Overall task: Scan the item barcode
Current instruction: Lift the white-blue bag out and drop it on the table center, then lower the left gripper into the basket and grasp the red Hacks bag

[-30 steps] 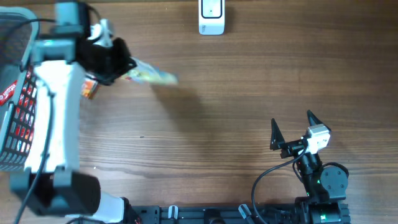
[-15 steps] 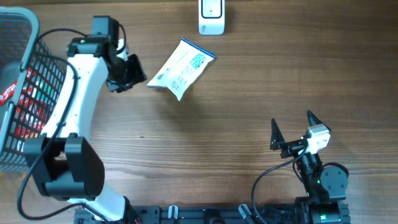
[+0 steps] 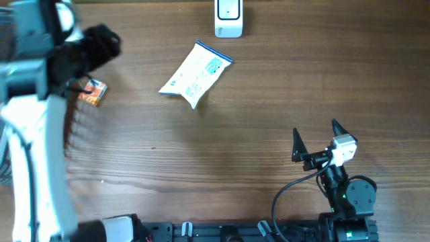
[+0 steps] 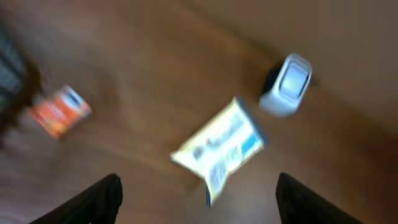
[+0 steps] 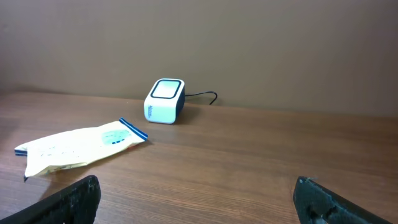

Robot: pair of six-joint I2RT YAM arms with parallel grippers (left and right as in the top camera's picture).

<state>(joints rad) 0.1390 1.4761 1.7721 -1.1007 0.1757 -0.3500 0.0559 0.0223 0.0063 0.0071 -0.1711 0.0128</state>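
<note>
The item, a white and blue flat packet (image 3: 196, 74), lies on the wooden table just below and left of the white barcode scanner (image 3: 228, 19). In the blurred left wrist view the packet (image 4: 219, 146) lies free ahead of my left gripper (image 4: 199, 208), whose jaws stand wide apart with nothing between them; the scanner (image 4: 287, 84) is beyond it. Overhead, the left gripper (image 3: 101, 44) is up at the far left, well apart from the packet. My right gripper (image 3: 316, 140) rests open at the lower right; it sees the packet (image 5: 81, 146) and scanner (image 5: 165, 101) far ahead.
A small orange box (image 3: 92, 92) lies on the table left of the packet, under the left arm. A wire basket (image 3: 75, 128) at the left edge is mostly hidden behind the blurred left arm. Bare wood stretches between the packet and the right gripper.
The left gripper let go of the packet, which now lies still by the scanner. Its jaws opened and the arm swung away to the left. The right arm has not moved.
</note>
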